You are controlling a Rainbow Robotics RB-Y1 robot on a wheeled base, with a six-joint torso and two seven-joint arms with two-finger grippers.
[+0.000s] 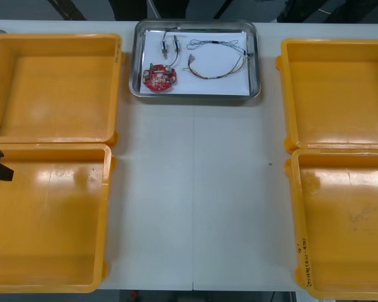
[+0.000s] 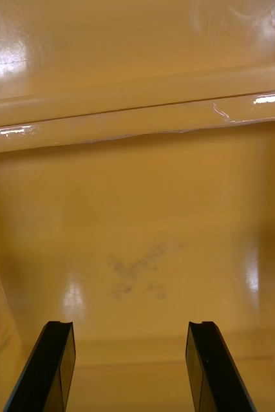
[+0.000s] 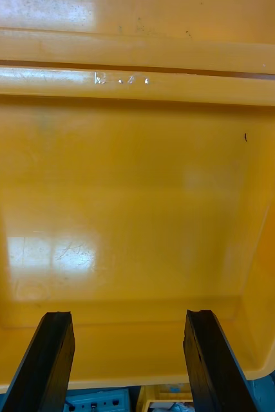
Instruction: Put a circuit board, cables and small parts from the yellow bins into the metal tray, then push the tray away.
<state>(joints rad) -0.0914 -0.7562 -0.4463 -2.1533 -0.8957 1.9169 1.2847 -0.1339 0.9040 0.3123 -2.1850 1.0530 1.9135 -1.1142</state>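
The shiny rectangular metal tray (image 1: 136, 63) sits at the far middle of the tabletop (image 1: 195, 189), holding the round red circuit board (image 1: 159, 77), thin cables (image 1: 215, 43) and small metal parts (image 1: 176, 43). The left gripper (image 3: 129, 315) and the right gripper (image 2: 131, 325) hang open and empty over the near yellow plastic bins (image 3: 137, 193)

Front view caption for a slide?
Metal tray at the far edge holds a red circuit board, cables and small metal parts.
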